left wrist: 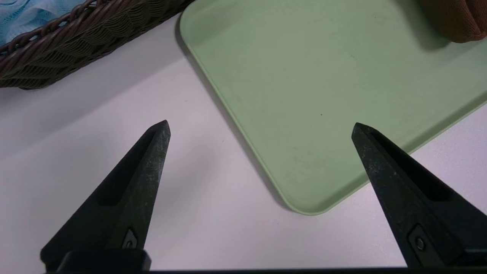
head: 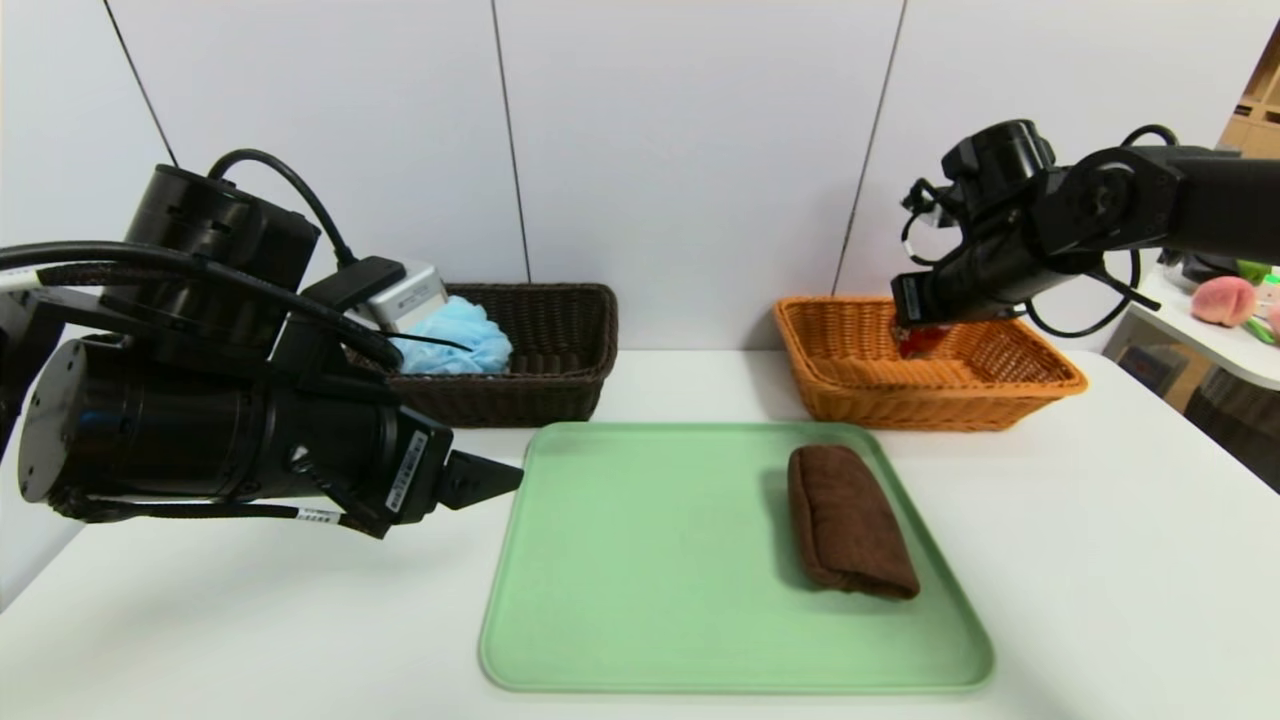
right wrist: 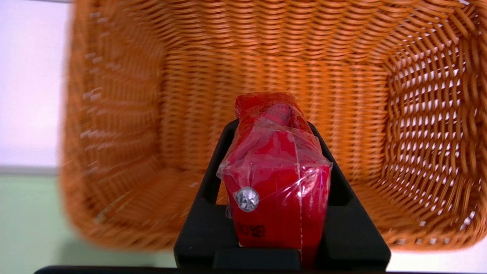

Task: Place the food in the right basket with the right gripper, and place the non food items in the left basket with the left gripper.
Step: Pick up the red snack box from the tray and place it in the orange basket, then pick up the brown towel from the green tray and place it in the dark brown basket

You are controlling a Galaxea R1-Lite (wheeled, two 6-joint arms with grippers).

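Observation:
My right gripper [head: 922,343] hangs over the orange-tan right basket [head: 850,385], shut on the red drink carton [right wrist: 277,182], which shows as a red patch [head: 920,340] just above the basket floor. The carton is wrapped in clear film between the black fingers [right wrist: 205,213]. My left gripper [left wrist: 260,127] stands open above the table at the near-left corner of the green tray [head: 640,560], nothing between its fingers [left wrist: 144,175]. The brown rolled towel [head: 848,520] lies on the tray's right side. The light-blue bath puff [head: 455,338] sits inside the dark brown left basket [head: 540,385].
Both baskets stand at the back of the white table against the wall panels. A side table at the far right holds a peach-like object [head: 1225,300]. The tray's left and middle [left wrist: 304,76] carry nothing.

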